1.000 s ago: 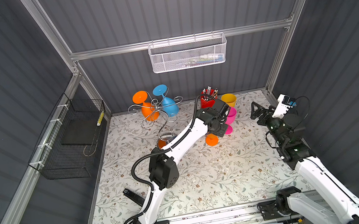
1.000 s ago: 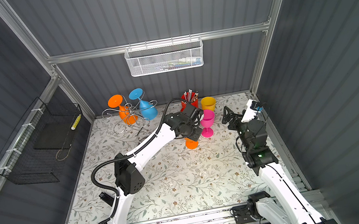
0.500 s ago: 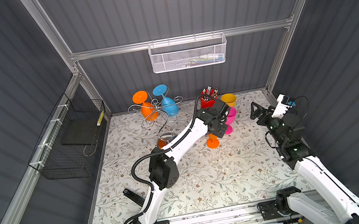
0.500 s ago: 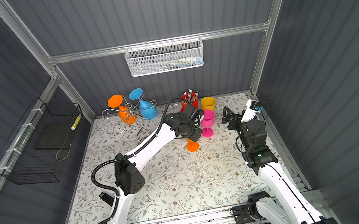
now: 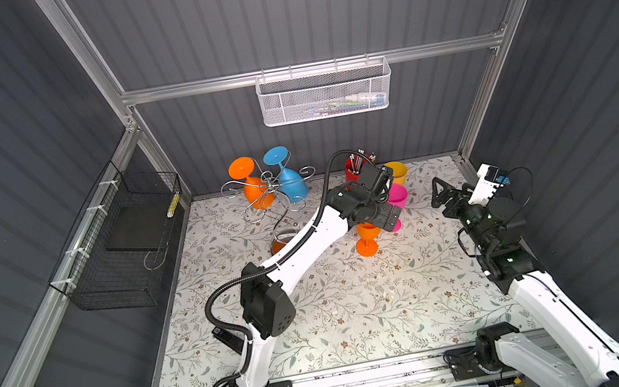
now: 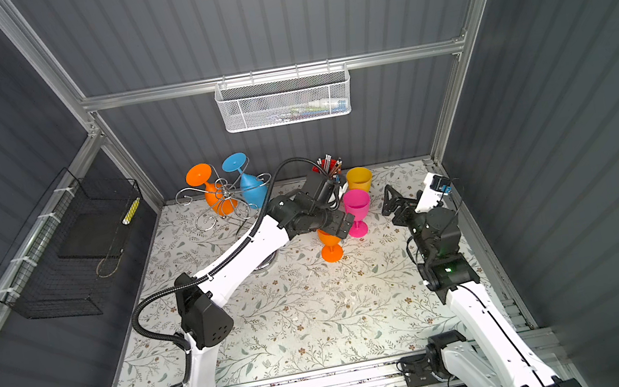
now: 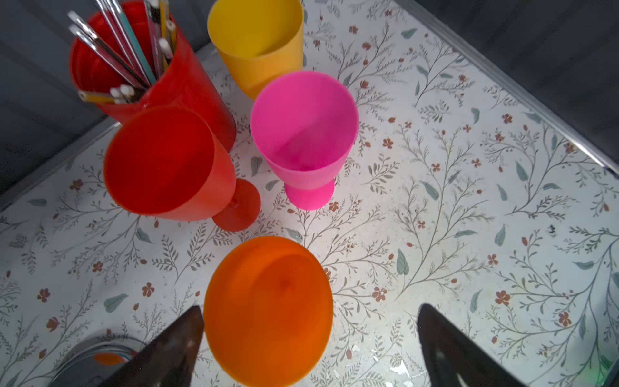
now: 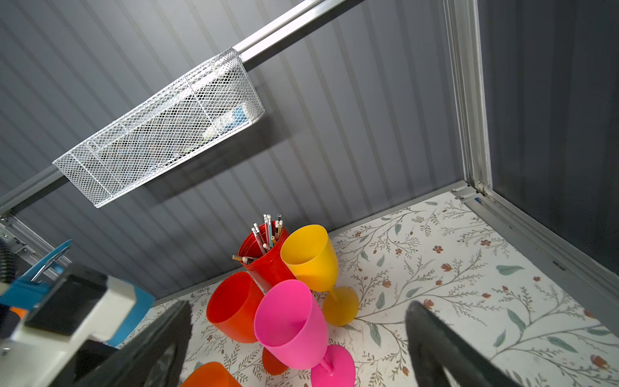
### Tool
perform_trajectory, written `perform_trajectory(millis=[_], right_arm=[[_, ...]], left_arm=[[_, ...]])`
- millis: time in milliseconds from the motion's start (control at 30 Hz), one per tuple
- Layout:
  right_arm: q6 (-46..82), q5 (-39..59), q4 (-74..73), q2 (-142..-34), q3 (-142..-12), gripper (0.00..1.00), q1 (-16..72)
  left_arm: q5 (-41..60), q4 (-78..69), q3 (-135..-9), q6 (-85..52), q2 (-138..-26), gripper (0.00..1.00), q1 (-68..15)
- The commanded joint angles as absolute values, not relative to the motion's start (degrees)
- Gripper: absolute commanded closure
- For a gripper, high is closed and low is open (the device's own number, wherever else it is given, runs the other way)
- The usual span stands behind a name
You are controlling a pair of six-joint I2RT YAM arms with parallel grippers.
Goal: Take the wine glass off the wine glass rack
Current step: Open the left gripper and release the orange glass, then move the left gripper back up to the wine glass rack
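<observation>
In both top views the left gripper (image 5: 383, 221) (image 6: 335, 227) sits at the bowl of the orange wine glass (image 5: 366, 240) (image 6: 330, 249). This glass stands upright on the floral table (image 5: 359, 304), off the wine glass rack (image 5: 273, 194) (image 6: 226, 201) and well to its right. The wrist hides the jaws' spread and part of the bowl. A hanging orange glass (image 5: 255, 194) and a blue glass (image 5: 293, 186) stay upside down on the rack. The right gripper (image 5: 441, 192) hangs far right of the rack, spread and empty.

In the left wrist view the left gripper's (image 7: 310, 313) fingers (image 7: 187, 330) stand wide apart around the glass's (image 7: 268, 311) rim. One lies just beside it, contact unclear; the other is well clear. Nothing is clamped. The rack's round base (image 7: 93, 351) is cut off at the frame edge.

In the right wrist view the right gripper (image 8: 298, 321) gapes wide, holding nothing. Only a sliver of the orange wine glass (image 8: 211, 375) shows at the frame edge.
</observation>
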State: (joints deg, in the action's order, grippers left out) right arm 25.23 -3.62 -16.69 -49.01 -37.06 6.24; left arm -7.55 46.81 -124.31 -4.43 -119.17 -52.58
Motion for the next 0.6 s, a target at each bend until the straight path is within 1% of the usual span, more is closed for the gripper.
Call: perform_trajectory(millis=[0,100,267,367,567], right_arm=[[24.38,-2.40,-17.91,-48.34,-36.64,0.01,6.06],[24.76,-1.14,-18.43,-48.34,-36.48,0.01,5.98],[25.29,-0.48,-18.85,-48.01,-36.15,0.01,6.00],[25.74,0.53,-19.57,-47.70,-35.86,0.01,5.98],[26.25,3.01,-20.73,-47.46,-35.34,0.01,6.00]], left_arm=[[-8.30,45.63,-123.84,-3.15,-116.28,0.00,-53.82],[-9.95,45.35,-123.39,-2.81,-114.85,0.00,-54.61],[-17.52,48.07,-123.24,-2.19,-111.61,0.00,-55.55],[-21.02,48.14,-121.06,-2.63,-107.72,0.00,-55.63],[-24.66,47.57,-117.11,-4.80,-99.97,0.00,-55.65]])
